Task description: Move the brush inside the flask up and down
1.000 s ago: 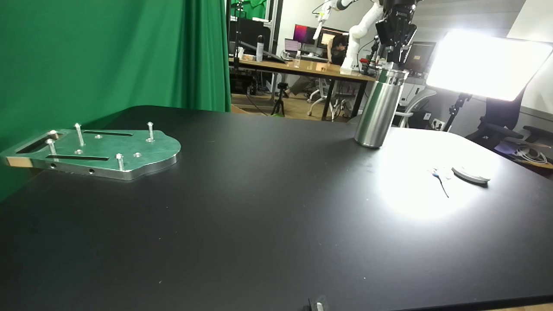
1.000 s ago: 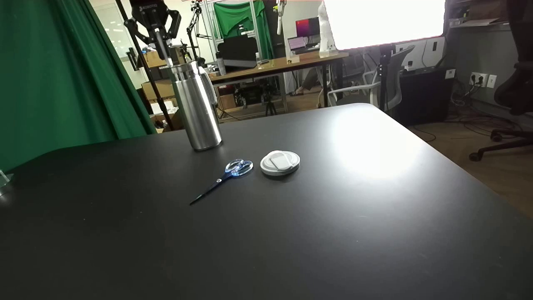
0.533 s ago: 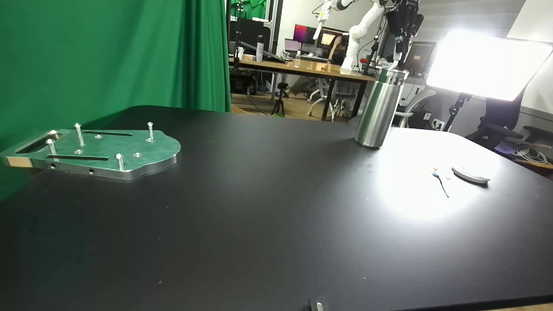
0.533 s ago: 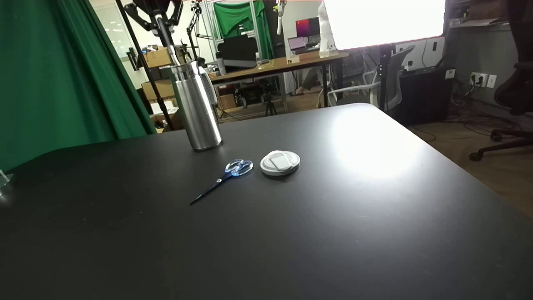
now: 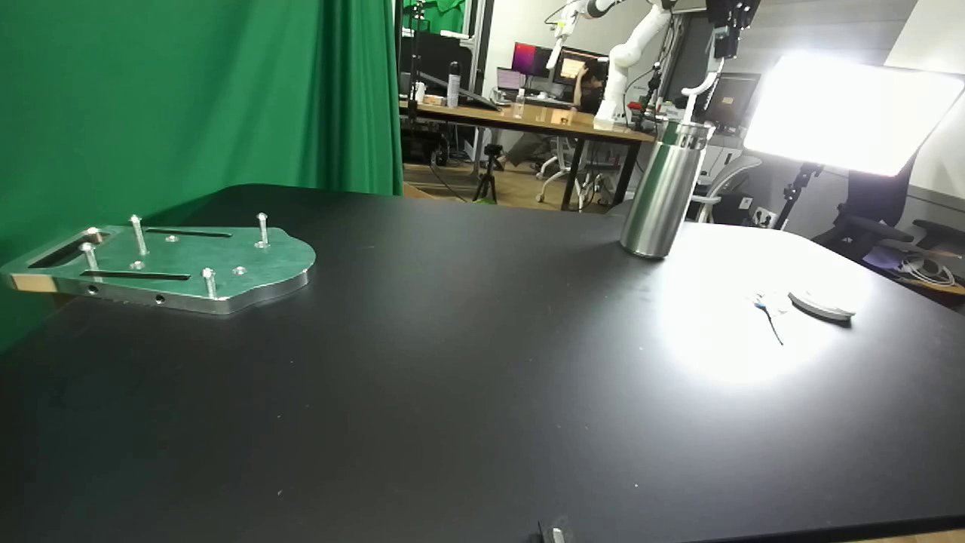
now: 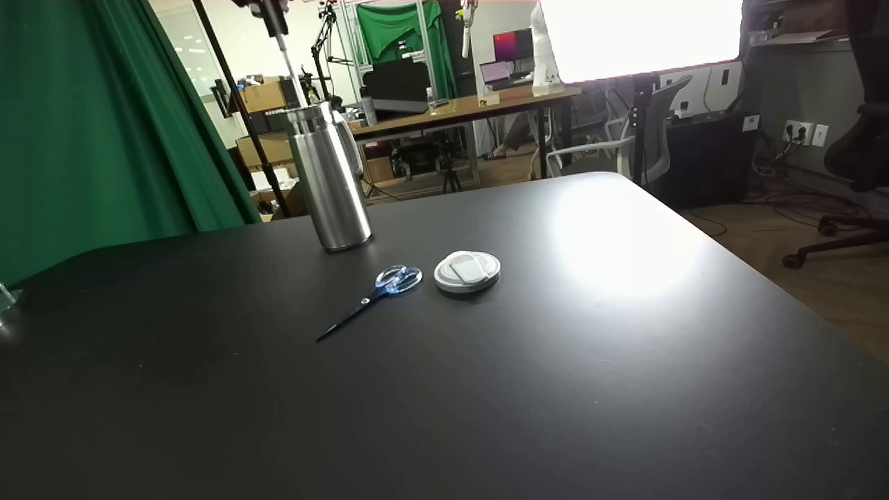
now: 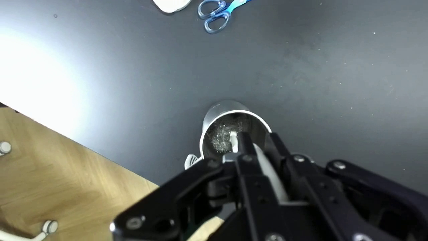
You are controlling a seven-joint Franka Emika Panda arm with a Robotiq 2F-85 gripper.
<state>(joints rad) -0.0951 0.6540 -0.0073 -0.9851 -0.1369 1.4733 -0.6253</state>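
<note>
Gripping the brush [image 6: 292,75] by its handle, the hand [image 7: 260,138] is held above the flask [image 6: 330,184]; the pale handle is seen clasped between the fingers in the wrist view. By the flask's mouth the brush is ringed, its lower end hidden behind the metal wall in both exterior views; from the wrist, grey bristles can be made out inside.

The setting-up can be judged done: the lid [image 6: 467,272] is off, the brush is gripped and inserted. A long run of stem is shown bare above the rim, so a raised point of the stroke may be supposed. The count of strokes cannot be told, and no number is set by the task; a push down, then perhaps more passes, is presumably left.

Counted outward: one hand, one brush, one flask with one side handle. On the counter [image 6: 521,382], one pair of scissors [image 6: 376,294] is found near the flask, with one lid just beside. Well apart, in an exterior view, one plate [image 5: 185,254] is shown, with at least four upright bolts [image 5: 140,236]. One lamp [image 6: 639,35] is seen beyond the counter.
</note>
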